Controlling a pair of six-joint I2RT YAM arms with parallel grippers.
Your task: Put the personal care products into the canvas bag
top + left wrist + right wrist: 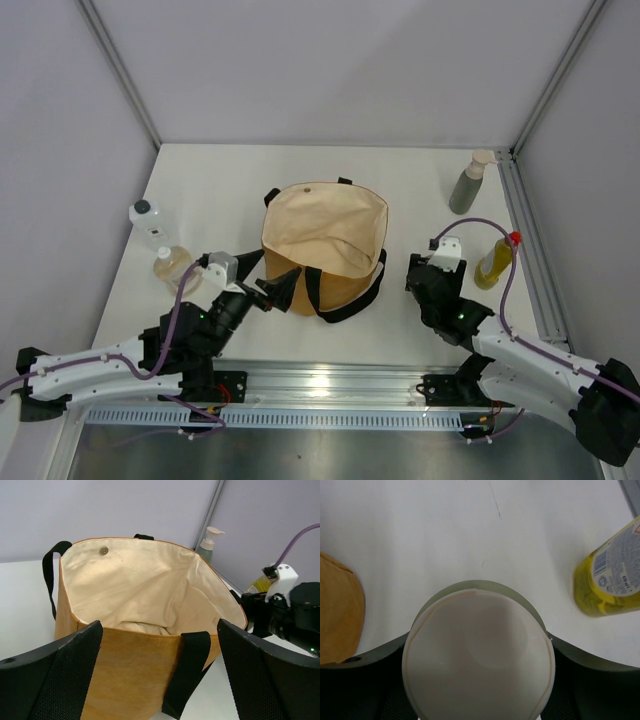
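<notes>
White tabletop (445,540); round lid (477,655) masks right tool (426,266), grip perhaps closed.

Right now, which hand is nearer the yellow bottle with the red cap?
Right. The right hand sits just left of the yellow bottle in the top view, apart from it; the left hand is at the canvas bag's near-left side.

A white table (415,175) sits boxed by pale grey walls (330,60), seemingly under soft, even light.
</notes>
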